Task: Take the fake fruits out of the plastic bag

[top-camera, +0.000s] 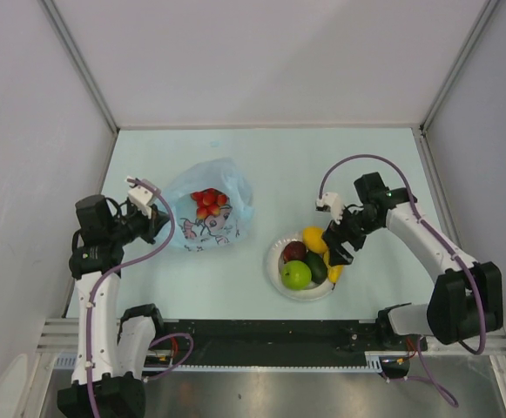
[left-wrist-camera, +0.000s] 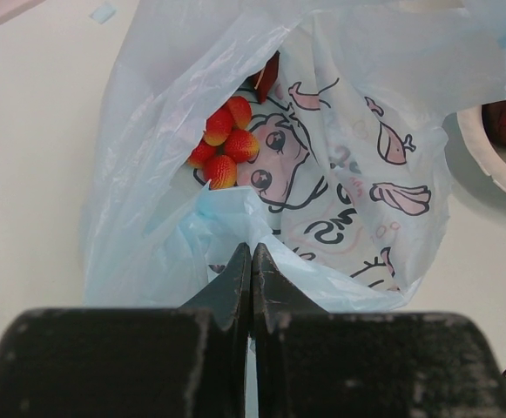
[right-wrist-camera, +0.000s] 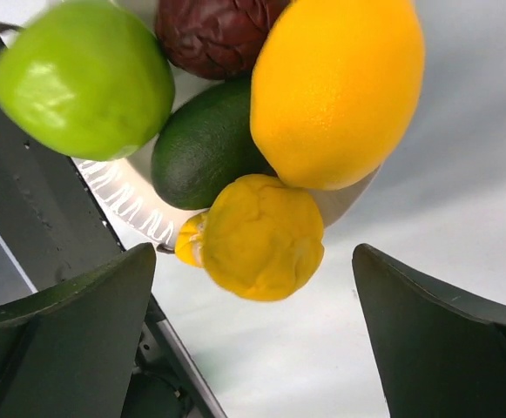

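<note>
Left gripper (left-wrist-camera: pixel 251 259): I hold it clamped on the near edge of the crinkled translucent light-blue plastic bag (top-camera: pixel 235 213) on the bench (top-camera: pixel 279 165). Pile of red plastic strawberries (left-wrist-camera: pixel 223 146) inside the bag. Right gripper (right-wrist-camera: pixel 251 261): fingers apart, beside the round white plate (top-camera: pixel 273 266) carrying the other fake fruits (top-camera: pixel 309 259).

I see the pale-blue bag (left-wrist-camera: pixel 366 131) printed with dark-and-pink cartoons, red strawberries (left-wrist-camera: pixel 225 148) inside; at its 4 o'clock, green apple (top-camera: pixel 296 275), dark-green avocado (top-camera: pixel 316 268), yellow lemon (top-camera: pixel 313 239) and banana (top-camera: pixel 334 272), maroon fruit (top-camera: pixel 294 251).
</note>
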Robot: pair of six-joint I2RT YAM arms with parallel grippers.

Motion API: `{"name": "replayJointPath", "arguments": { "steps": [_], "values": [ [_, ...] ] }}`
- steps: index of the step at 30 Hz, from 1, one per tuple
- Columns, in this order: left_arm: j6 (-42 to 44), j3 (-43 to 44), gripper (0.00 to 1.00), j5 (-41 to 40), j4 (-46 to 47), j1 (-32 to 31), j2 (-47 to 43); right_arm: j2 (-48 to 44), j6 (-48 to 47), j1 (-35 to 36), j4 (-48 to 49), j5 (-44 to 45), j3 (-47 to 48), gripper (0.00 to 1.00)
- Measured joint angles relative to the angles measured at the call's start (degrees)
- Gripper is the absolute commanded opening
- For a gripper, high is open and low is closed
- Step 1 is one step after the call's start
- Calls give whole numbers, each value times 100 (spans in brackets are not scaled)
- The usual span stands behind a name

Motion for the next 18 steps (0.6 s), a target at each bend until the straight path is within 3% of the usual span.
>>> {"name": "replayJointPath", "arguments": {
  "steps": [5,8,12,14,18],
  "values": [
    [63,-13,1,-4,-136,0,-28,-560,50,173,-61,-179,555,100],
    [109,-142,0,-2,-234,0,-142,-791,560,570,315,-413,1014,98],
    [116,-205,0,0,-413,0,-273,-634,1836,1204,1657,-673,1502,83],
    [116,-205,0,11,-463,0,-358,-273,2402,1622,2507,-684,1821,71],
    [116,-205,0,72,-549,-2,-492,870,3182,2538,3954,-717,2568,58]
  ]
}}
